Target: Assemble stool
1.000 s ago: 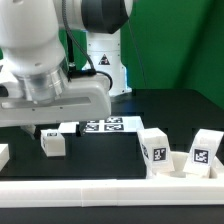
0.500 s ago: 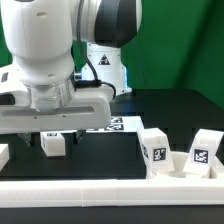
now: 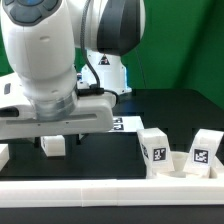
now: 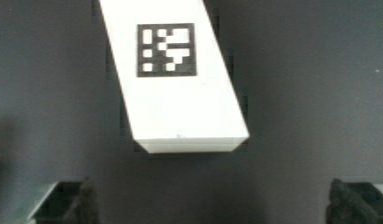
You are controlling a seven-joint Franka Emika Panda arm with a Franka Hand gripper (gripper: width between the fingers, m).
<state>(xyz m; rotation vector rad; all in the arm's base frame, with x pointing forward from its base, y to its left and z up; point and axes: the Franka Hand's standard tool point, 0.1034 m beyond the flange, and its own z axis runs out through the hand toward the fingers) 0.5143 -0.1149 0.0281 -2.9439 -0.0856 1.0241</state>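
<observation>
One camera stands off my arm, low and close behind the white rail (image 3: 110,190), facing across the black tabletop (image 3: 175,112) toward my gripper (image 3: 55,132). The other rides my wrist, looking down at a slant, very near, at a leg (image 4: 175,75) below my gripper. Both share the tabletop under my gripper.

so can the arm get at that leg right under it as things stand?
Probably yes: the fingers are open wide and the leg lies just below, narrower than their gap, with nothing on top of it or against it.

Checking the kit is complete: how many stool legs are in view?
3. One leg lies beneath the gripper; a second leg and third leg stand at the exterior view's right. The arm may hide more.
</observation>
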